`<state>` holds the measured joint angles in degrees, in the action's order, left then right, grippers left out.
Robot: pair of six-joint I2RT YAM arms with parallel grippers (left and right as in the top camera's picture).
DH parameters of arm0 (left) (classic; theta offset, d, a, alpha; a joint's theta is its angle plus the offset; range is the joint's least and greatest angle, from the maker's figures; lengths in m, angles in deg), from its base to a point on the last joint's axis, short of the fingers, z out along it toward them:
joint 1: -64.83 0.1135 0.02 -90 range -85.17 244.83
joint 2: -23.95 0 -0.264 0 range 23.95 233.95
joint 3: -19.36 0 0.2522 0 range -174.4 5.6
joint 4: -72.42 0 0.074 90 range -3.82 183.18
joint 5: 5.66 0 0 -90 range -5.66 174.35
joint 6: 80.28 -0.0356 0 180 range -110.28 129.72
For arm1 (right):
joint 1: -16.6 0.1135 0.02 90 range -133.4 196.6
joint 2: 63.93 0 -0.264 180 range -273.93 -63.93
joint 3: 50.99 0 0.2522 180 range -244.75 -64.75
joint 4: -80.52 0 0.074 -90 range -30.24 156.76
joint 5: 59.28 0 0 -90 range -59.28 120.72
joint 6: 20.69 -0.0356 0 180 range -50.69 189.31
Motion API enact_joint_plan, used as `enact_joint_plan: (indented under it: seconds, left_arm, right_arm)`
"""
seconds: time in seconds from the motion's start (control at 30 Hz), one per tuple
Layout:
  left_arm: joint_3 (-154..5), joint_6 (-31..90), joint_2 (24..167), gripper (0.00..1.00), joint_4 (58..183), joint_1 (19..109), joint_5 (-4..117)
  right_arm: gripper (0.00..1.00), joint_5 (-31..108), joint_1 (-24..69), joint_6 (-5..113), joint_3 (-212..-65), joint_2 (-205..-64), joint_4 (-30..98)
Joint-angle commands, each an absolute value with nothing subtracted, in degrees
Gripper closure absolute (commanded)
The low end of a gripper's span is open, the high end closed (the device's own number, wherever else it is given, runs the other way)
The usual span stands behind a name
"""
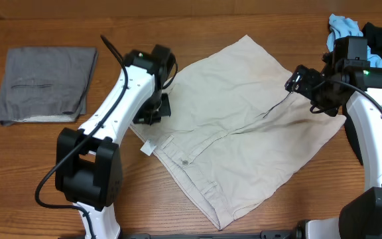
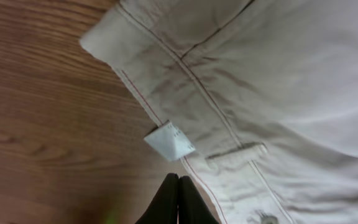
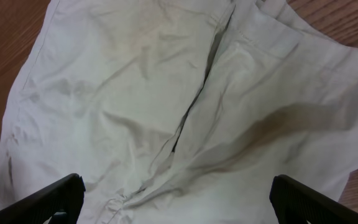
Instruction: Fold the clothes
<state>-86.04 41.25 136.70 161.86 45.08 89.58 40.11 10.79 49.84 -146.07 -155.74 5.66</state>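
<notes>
The clothes, pale beige shorts, lie spread flat across the middle of the table, waistband toward the front left. A small white tag sticks out at the waistband edge. My left gripper is shut with nothing in it and hovers over the waistband, by the shorts' left corner. The right gripper is wide open above the centre seam, and its fingers hold nothing. In the overhead view it hangs over the shorts' far right edge.
A folded grey garment lies at the far left. A light blue cloth and a black cloth are heaped in the back right corner. Wooden table shows around the shorts.
</notes>
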Motion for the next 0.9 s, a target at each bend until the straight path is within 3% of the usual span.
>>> enact_joint_plan:
  seconds: [0.0, 0.43, 0.87]
  left_arm:
    - [-80.7, 41.7, 137.1, 0.96, 158.8, 46.5, 90.5]
    - [-66.6, 41.2, 137.1, 0.96, 139.7, 49.8, 90.3]
    - [-62.6, 41.2, 137.1, 0.96, 133.3, 49.8, 92.4]
  right_arm:
    - [0.0, 39.5, 10.8, 50.0, -146.8, -154.6, 5.8]
    - [0.0, 39.5, 10.8, 50.0, -146.8, -154.6, 5.8]
    - [0.0, 39.5, 10.8, 50.0, -146.8, -154.6, 5.8]
